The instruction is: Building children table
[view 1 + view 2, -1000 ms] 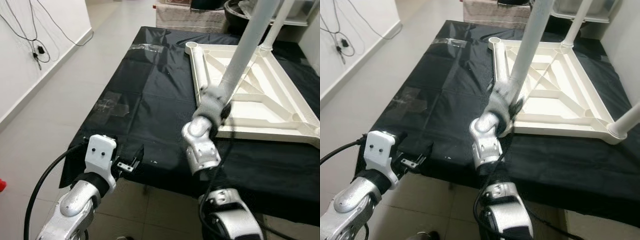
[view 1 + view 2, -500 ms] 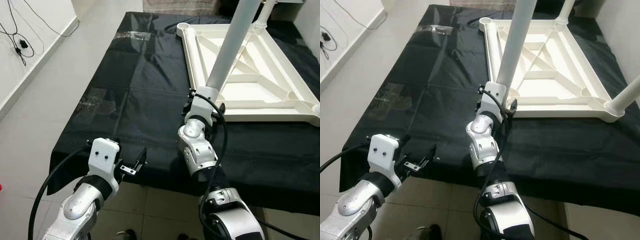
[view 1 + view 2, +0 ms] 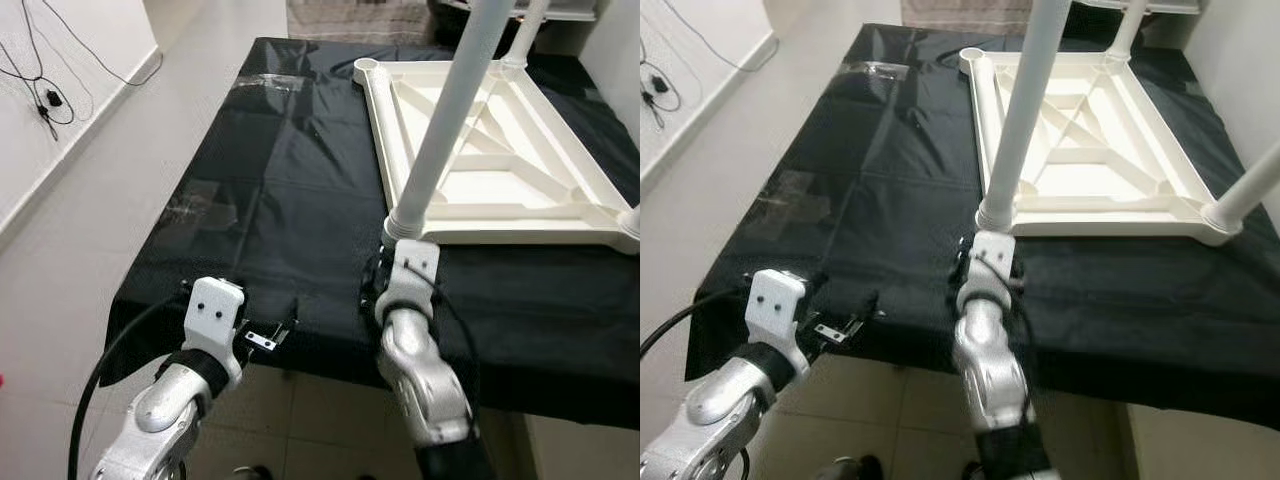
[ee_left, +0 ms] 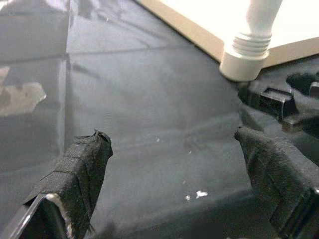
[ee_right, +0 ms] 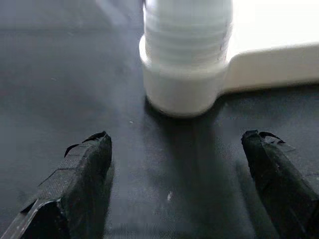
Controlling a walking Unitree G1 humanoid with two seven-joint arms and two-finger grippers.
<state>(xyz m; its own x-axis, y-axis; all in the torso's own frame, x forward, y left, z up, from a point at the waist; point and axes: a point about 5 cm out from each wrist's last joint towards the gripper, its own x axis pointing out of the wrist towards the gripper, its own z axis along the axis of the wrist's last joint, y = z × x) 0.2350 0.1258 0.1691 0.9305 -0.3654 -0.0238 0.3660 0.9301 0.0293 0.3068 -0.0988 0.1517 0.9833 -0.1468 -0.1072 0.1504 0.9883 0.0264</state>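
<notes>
A white children's table [image 3: 520, 235] lies upside down on a black-covered worktable. A white leg [image 3: 445, 120] stands upright in its near-left corner socket [image 3: 405, 222]. Two more legs rise, one at the far corner [image 3: 528, 30] and one at the near-right corner [image 3: 1248, 188]. My right gripper [image 5: 177, 137] is open on the cloth just in front of that leg's ribbed base [image 5: 187, 59], apart from it, holding nothing. My left gripper [image 4: 169, 134] is open low over the cloth's front edge, left of the right one, also holding nothing.
The black cloth [image 3: 290, 170] covers the worktable and carries clear tape patches [image 3: 205, 210]. Tiled floor runs along the left to a white wall with hanging cables [image 3: 45, 90]. A beige woven object [image 3: 350, 18] stands beyond the far edge.
My right gripper has slid down off the leg and drawn back toward the front edge, now open. The leg stays upright in its corner. The head view has shifted.
</notes>
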